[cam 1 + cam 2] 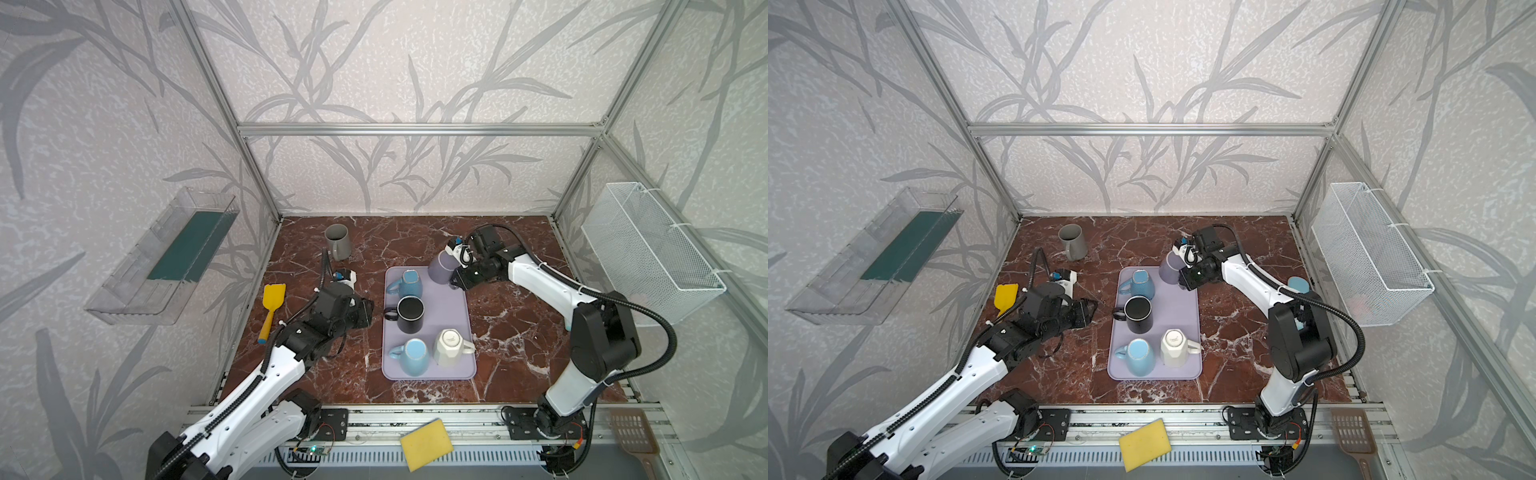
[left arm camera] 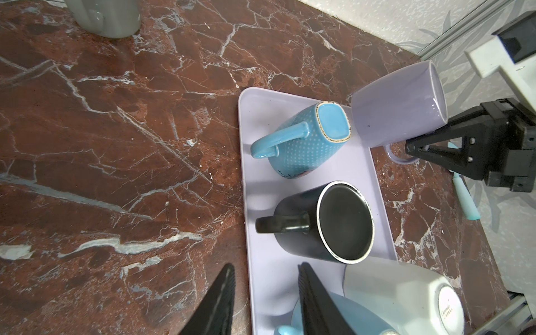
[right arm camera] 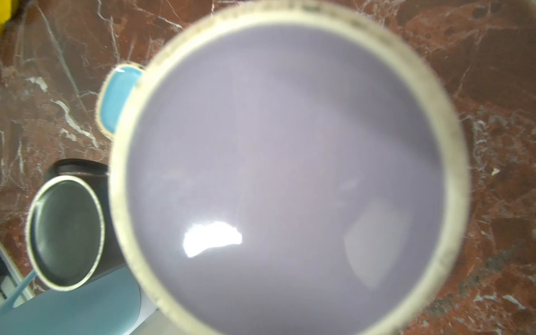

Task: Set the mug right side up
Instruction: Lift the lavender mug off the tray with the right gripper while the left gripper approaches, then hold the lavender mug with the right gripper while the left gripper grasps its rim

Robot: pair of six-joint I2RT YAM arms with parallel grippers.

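Crowding right wrist view: mug (image 3: 284, 162) clamped in right jaws; left jaws ajar, empty.

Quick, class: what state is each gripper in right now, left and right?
left gripper: open, holding nothing.
right gripper: closed on the handle of the purple mug.

Both top views look steeply down over the whole tabletop (image 1: 328, 370); left wrist view is close above the tray (image 2: 269, 290), right wrist view nearly against the purple mug (image 3: 284, 174).
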